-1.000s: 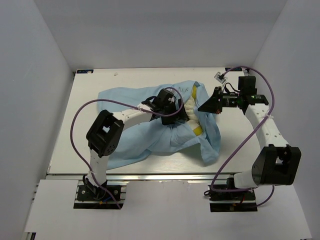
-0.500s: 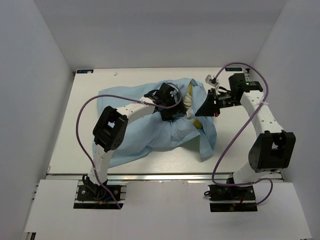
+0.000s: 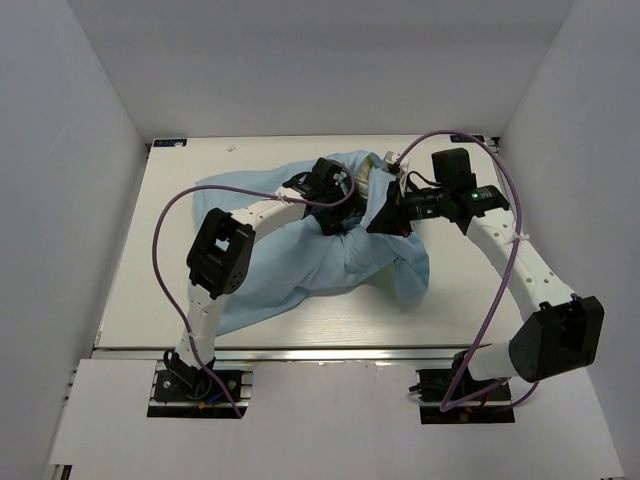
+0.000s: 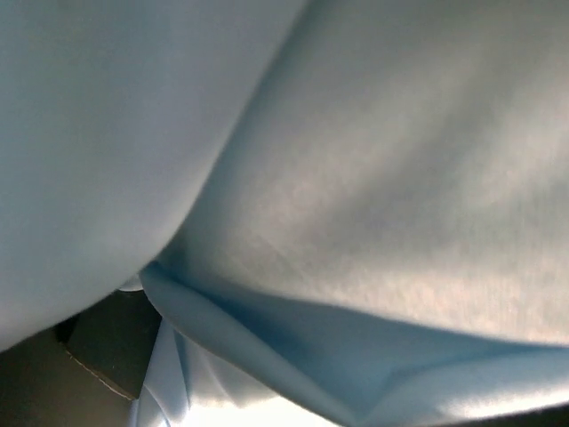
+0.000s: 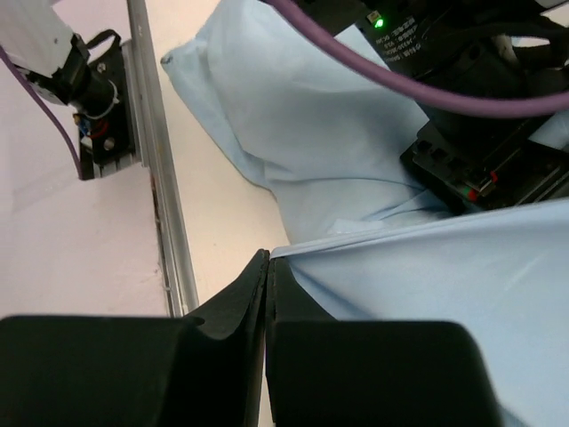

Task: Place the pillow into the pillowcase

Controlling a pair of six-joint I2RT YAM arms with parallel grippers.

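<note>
Mid-frame, the right tool [image 5: 268, 271] is clamped tight on the pillowcase [image 3: 300, 265] edge; the left tool [image 3: 335, 205] is buried in cloth, its grip impossible to tell.

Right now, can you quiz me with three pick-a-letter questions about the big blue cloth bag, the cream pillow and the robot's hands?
1. Where is the soft cream-white rectangular pillow?
A. Lying bare by the left arm's base
B. Mostly covered by the limp light blue fabric pillowcase, with a bit peeking out on the far side
C. Held high in the air

2. What colour is the thin cable looping along the arms?
A. Orange
B. Purple
C. Green

3. What is the right hand doing?
A. Shut, pinching an edge of the pillowcase
B. Wide open with nothing in it
C. Holding a cup

Answers:
1. B, because the top view shows only a small cream patch next to the blue cloth.
2. B, because the loops are plainly purple.
3. A, because the right wrist view shows its fingers closed on a blue hem.
</note>
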